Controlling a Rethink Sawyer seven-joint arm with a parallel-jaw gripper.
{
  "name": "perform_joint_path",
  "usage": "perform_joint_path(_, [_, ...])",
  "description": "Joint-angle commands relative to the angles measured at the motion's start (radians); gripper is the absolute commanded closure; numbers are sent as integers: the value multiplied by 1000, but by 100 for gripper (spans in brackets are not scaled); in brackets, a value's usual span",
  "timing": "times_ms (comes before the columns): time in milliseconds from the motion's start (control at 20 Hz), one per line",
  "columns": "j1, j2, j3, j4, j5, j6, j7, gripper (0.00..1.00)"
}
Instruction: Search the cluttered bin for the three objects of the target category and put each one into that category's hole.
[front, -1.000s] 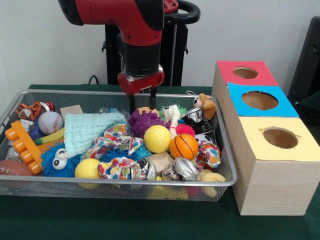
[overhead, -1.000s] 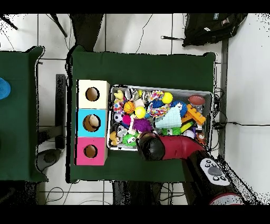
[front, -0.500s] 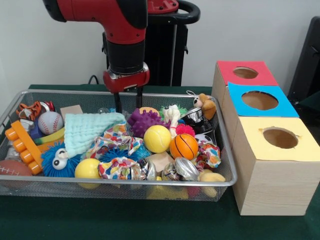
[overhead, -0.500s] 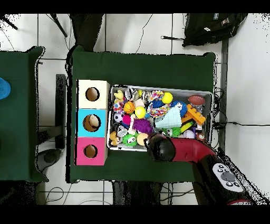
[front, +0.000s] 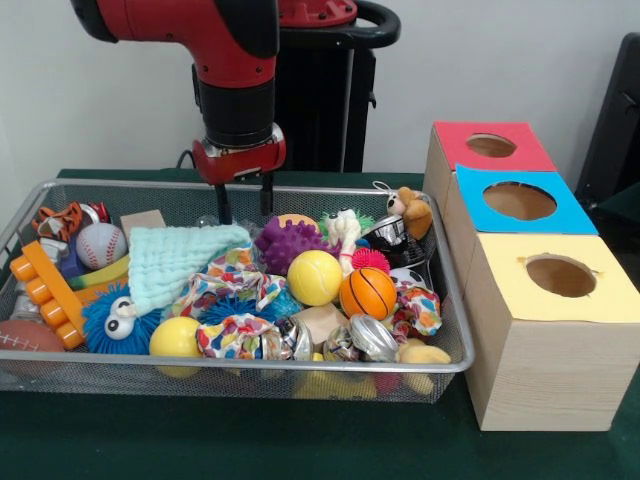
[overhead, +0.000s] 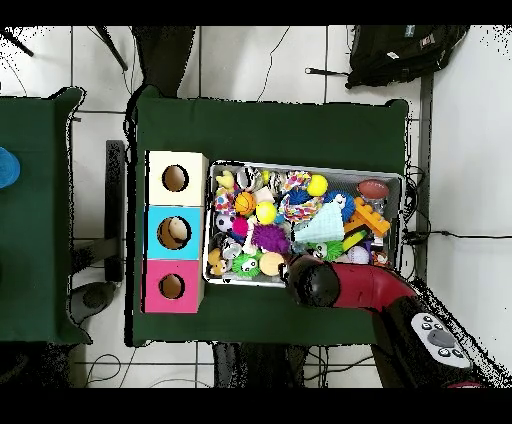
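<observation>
My gripper hangs open and empty over the back rim of the wire bin, just above the mint cloth. The bin holds several balls: a purple spiky one, a yellow one, a small basketball, a baseball and another yellow one. To the right stand three boxes, each with a round hole: red, blue and yellow. In the overhead view the arm's wrist covers the gripper at the edge of the bin.
Also in the bin are an orange block toy, a blue fuzzy creature with eyes, patterned cloth scraps, a small teddy bear and a football. A black bag lies on the floor beyond the table.
The gripper has moved left in the front view, from beside the purple spiky ball to above the cloth's back edge. It stays open and empty.
</observation>
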Motion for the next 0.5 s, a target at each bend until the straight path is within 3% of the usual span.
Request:
perform_joint_path(50, [8, 38, 28, -40, -24, 36, 75, 0])
perform_joint_path(500, [43, 63, -5, -45, -31, -14, 118, 0])
